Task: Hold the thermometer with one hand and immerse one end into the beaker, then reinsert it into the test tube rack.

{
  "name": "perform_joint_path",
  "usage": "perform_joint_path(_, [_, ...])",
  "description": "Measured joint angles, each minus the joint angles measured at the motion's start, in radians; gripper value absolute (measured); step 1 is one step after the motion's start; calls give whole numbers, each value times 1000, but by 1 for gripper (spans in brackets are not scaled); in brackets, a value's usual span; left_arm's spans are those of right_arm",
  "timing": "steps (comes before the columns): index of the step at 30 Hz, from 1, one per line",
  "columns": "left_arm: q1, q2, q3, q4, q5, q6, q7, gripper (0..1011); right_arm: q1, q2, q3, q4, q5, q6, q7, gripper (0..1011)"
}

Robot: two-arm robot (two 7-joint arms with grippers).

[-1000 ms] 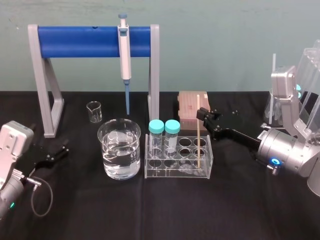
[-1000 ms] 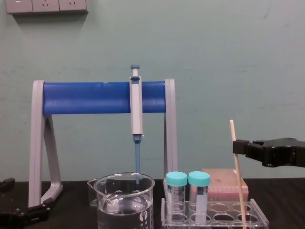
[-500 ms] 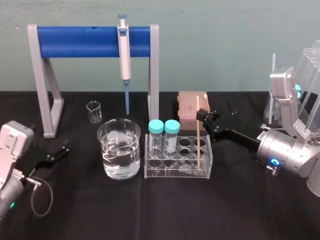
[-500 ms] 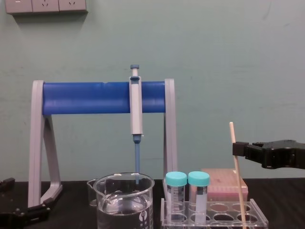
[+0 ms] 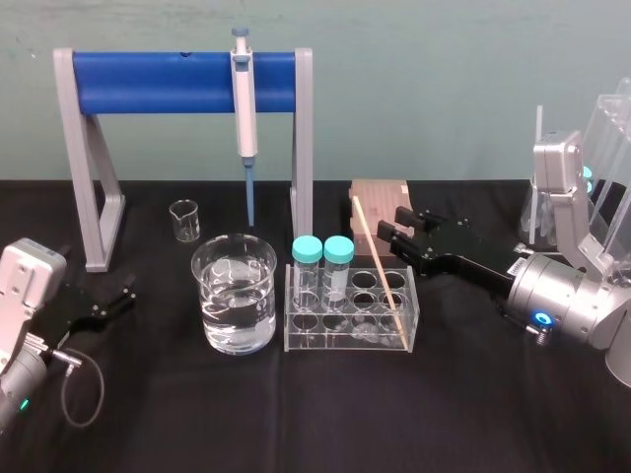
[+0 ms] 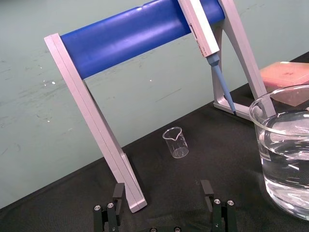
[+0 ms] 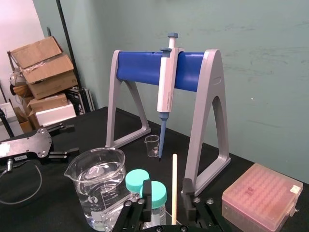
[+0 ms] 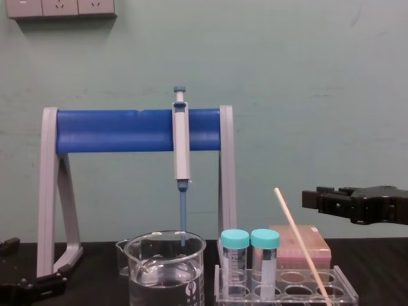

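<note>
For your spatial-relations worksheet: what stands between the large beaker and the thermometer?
Two teal-capped tubes, upright in the test tube rack, stand between beaker and leaning thermometer, per the head view.

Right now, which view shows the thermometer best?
The head view: the whole thermometer shows, leaning in the test tube rack. The chest view shows its tilt side-on, lower end cut off. Right wrist view: its upper part between the fingers of the open right claw.

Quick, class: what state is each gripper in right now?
Left gripper: open, empty, low on the left.
Right gripper: open, holding nothing; the thin cream-beige thermometer rod leans free, ungripped.
</note>
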Motion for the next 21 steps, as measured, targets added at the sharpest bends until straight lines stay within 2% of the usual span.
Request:
perform_joint_path(4, [0,0,0,0,0,0,0,1004,0,0,0,0,0,0,0,537])
perform_joint_path(7, [0,0,0,0,0,0,0,1004,0,0,0,-1,1,0,0,595])
perform_joint_path(12, [0,0,0,0,0,0,0,1004,0,0,0,-1,1,0,0,790])
perform_joint_path(15, [0,0,0,0,0,0,0,1004,0,0,0,-1,1,0,0,842])
perform_joint_path(16, [0,0,0,0,0,0,0,1004,0,0,0,-1,1,0,0,904])
perform_joint_path(19, [0,0,0,0,0,0,0,1004,0,0,0,-1,1,0,0,979])
perform_joint_path(21, [0,0,0,0,0,0,0,1004,0,0,0,-1,1,0,0,1000])
